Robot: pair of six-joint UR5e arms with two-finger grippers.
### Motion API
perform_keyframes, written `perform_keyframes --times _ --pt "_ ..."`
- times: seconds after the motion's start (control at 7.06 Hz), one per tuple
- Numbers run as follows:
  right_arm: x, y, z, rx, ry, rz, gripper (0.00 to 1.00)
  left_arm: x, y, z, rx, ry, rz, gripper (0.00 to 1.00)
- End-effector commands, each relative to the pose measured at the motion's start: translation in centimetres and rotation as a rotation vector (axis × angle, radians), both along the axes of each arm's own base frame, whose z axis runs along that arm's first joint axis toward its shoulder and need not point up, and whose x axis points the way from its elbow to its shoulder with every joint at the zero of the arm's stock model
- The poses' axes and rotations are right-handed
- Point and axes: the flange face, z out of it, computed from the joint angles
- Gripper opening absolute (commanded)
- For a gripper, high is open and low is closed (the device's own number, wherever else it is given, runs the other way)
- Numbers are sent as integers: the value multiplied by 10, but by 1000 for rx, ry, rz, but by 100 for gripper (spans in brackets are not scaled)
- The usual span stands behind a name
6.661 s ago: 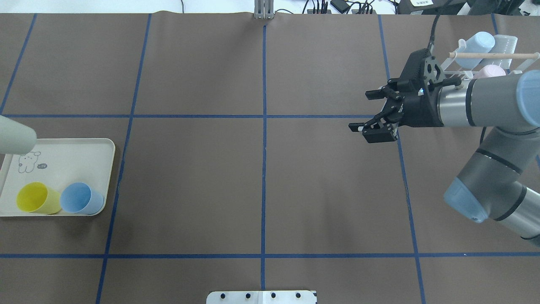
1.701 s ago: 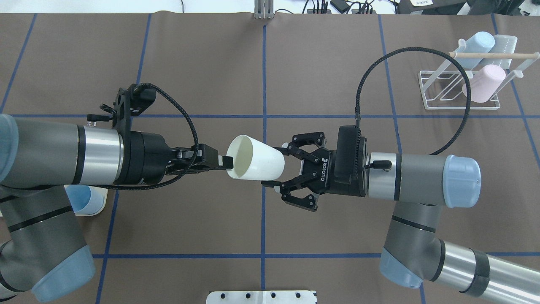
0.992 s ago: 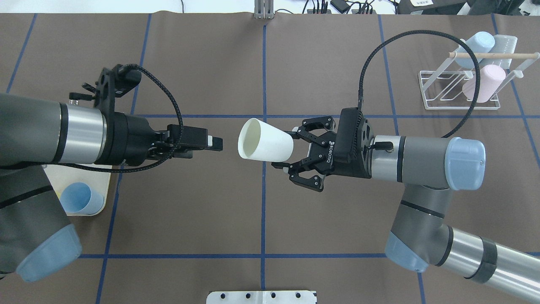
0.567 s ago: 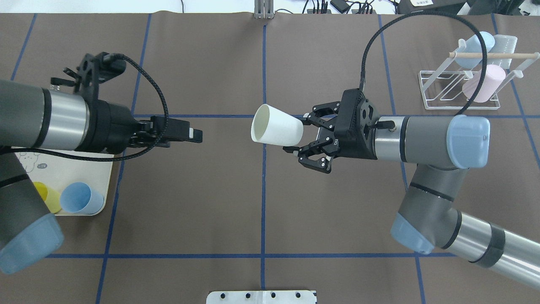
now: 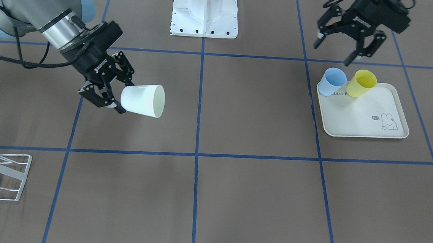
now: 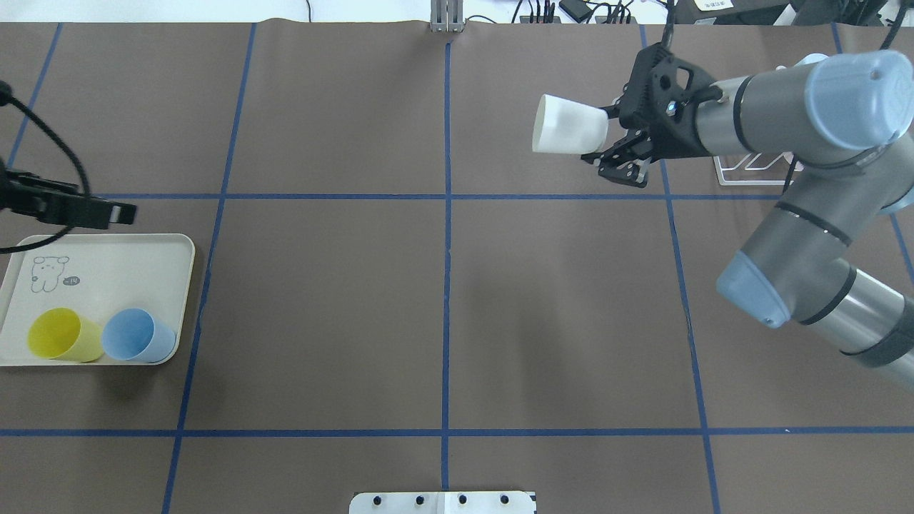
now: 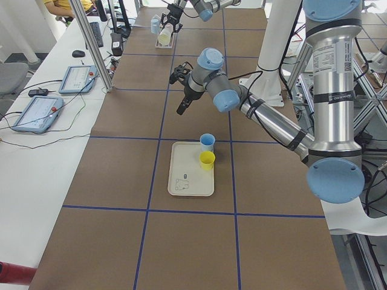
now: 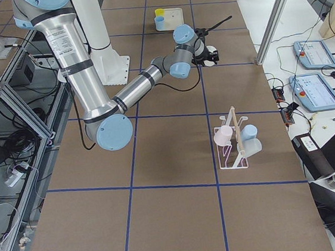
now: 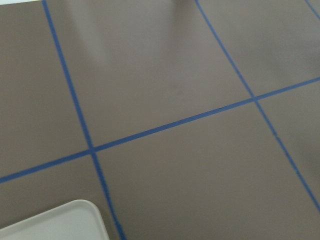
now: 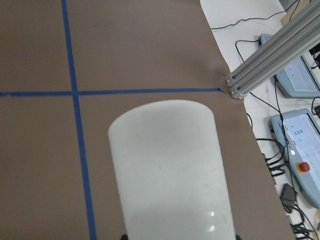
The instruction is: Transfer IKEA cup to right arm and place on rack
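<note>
My right gripper (image 6: 601, 135) is shut on the base of the white IKEA cup (image 6: 569, 126), held on its side in the air with its mouth toward the table's middle. The cup also shows in the front view (image 5: 143, 99) and fills the right wrist view (image 10: 170, 170). The white wire rack (image 8: 235, 145) stands at the far right; in the overhead view my right arm hides most of it, and only its base (image 6: 750, 168) shows. My left gripper (image 5: 333, 53) is open and empty, by the far edge of the tray (image 6: 114, 246).
The cream rabbit-print tray (image 5: 361, 116) holds a yellow cup (image 6: 63, 334) and a blue cup (image 6: 136, 334) standing upright. The rack carries a pink cup (image 8: 222, 136), a blue cup (image 8: 249, 132) and a pale one. A white base plate (image 5: 205, 10) stands at the robot's side.
The left gripper let go of the white cup and drew back left to the tray. The right gripper carried the cup back and right, close to the rack.
</note>
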Motion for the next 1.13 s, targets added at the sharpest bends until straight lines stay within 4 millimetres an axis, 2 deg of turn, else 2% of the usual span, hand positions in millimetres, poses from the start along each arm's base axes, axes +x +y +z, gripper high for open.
perform_keyframes --times 0.0,0.14,0.28,0.43,0.71,0.99 --pt "65 -34 32 152 345 38 5 -46 -3 34 53 -60 23 100" --pt "83 -42 50 273 594 102 5 -47 -1 35 51 -60 23 100" --pt "92 -50 58 382 822 71 5 -47 -1 36 45 -58 21 100" --pt "105 -57 63 425 944 -1 5 -47 -2 37 42 -57 20 100" --pt "131 -75 86 466 1099 -100 3 -47 -2 37 41 -56 19 100" --pt "130 -85 107 453 1138 -149 3 -47 -2 37 40 -55 18 100"
